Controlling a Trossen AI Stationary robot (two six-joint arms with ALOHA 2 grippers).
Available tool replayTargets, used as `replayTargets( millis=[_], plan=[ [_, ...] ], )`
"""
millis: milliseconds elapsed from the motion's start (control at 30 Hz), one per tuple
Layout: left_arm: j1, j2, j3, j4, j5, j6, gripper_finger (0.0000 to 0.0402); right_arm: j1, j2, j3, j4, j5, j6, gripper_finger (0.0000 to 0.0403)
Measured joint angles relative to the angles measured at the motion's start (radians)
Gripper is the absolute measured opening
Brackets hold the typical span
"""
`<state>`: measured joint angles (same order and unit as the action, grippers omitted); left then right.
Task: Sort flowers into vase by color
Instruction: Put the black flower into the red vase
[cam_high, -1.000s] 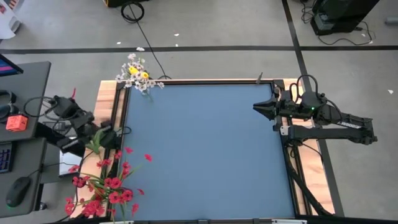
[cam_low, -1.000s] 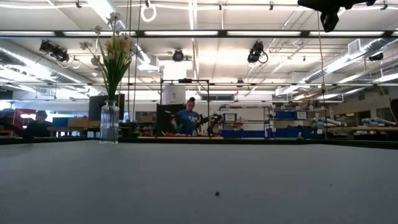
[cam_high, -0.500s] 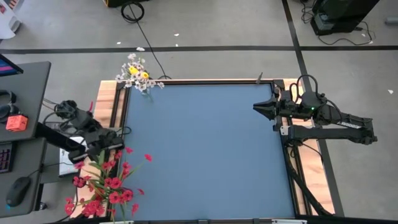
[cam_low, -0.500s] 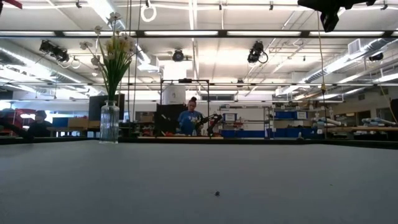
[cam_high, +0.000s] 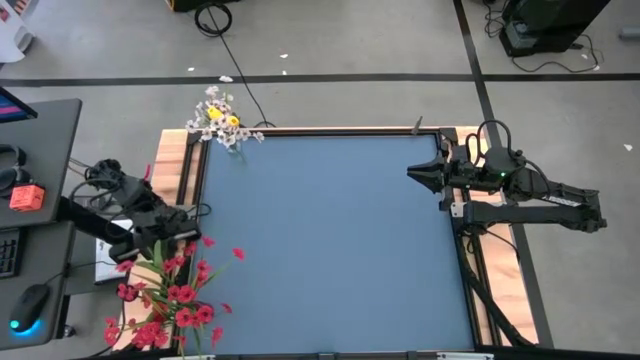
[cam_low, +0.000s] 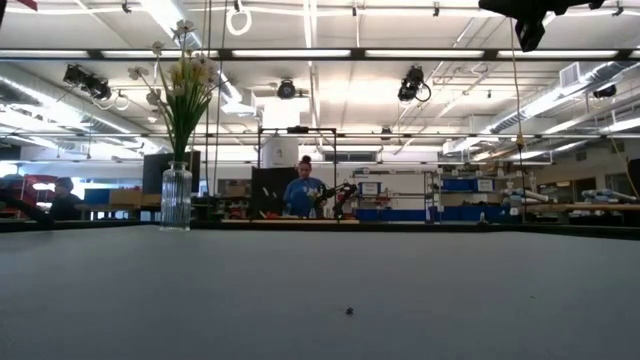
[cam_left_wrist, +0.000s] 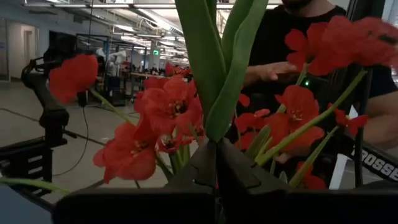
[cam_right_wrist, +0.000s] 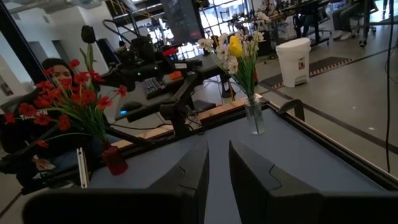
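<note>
A bunch of red flowers (cam_high: 165, 300) stands in a red vase (cam_right_wrist: 115, 160) at the table's near left corner. My left gripper (cam_high: 178, 232) is at the far side of that bunch, shut on a sprig's green leaves (cam_left_wrist: 214, 74), with red blossoms (cam_left_wrist: 168, 109) all around it. White and yellow flowers (cam_high: 220, 115) stand in a clear glass vase (cam_low: 176, 197) at the far left corner. My right gripper (cam_high: 412, 172) hovers at the table's right edge. Its fingers (cam_right_wrist: 193, 174) stand a narrow gap apart with nothing between them. My left gripper pinches the lower part of two long green leaf blades (cam_left_wrist: 216, 127) between its fingertips. It comes about level from the table's left side. The blades stand up out of the hold. The stem below is hidden by the gripper itself.
A person in a black shirt (cam_left_wrist: 298, 56) stands just behind the red bunch, off the table's near edge. A desk with a mouse (cam_high: 25, 305) lies left of the table. The blue mat (cam_high: 330, 240) lies between the arms.
My left gripper has gone a short way toward the near edge and down to the red bunch, turning as it went, with the green leaves still in its hold. It has hardly moved in the last half second.
</note>
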<state>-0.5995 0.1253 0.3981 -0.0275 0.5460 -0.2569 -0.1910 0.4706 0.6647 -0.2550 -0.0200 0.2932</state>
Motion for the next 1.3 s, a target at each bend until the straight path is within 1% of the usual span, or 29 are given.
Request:
replayTargets(
  millis=[100,200,367,500,833,1100,1300],
  plan=[
    [0.0,-0.001,-0.018,0.005,0.001,0.003,0.0008,0.0,0.0,0.0,0.0,0.0,0.0,0.0073],
    [0.0,0.0,-0.056,0.039,0.001,-0.024,0.0008,0.0,0.0,0.0,0.0,0.0,0.0,0.0073],
    [0.0,0.0,-0.099,0.101,0.002,-0.027,0.0008,0.0,0.0,0.0,0.0,0.0,0.0,0.0073],
    [0.0,-0.001,-0.106,0.133,0.001,-0.027,0.0009,0.0,0.0,0.0,0.0,0.0,0.0,0.0073],
    [0.0,0.0,-0.107,0.106,0.002,-0.025,0.0009,0.0,0.0,0.0,0.0,0.0,0.0,0.0073],
    [0.0,0.007,-0.107,0.092,0.002,0.017,0.0009,0.0,0.0,0.0,0.0,0.0,0.0,0.0073],
    [0.0,0.05,-0.107,0.092,0.051,0.018,0.0009,0.0,0.0,0.0,0.0,0.0,0.0,0.0073]
  ],
)
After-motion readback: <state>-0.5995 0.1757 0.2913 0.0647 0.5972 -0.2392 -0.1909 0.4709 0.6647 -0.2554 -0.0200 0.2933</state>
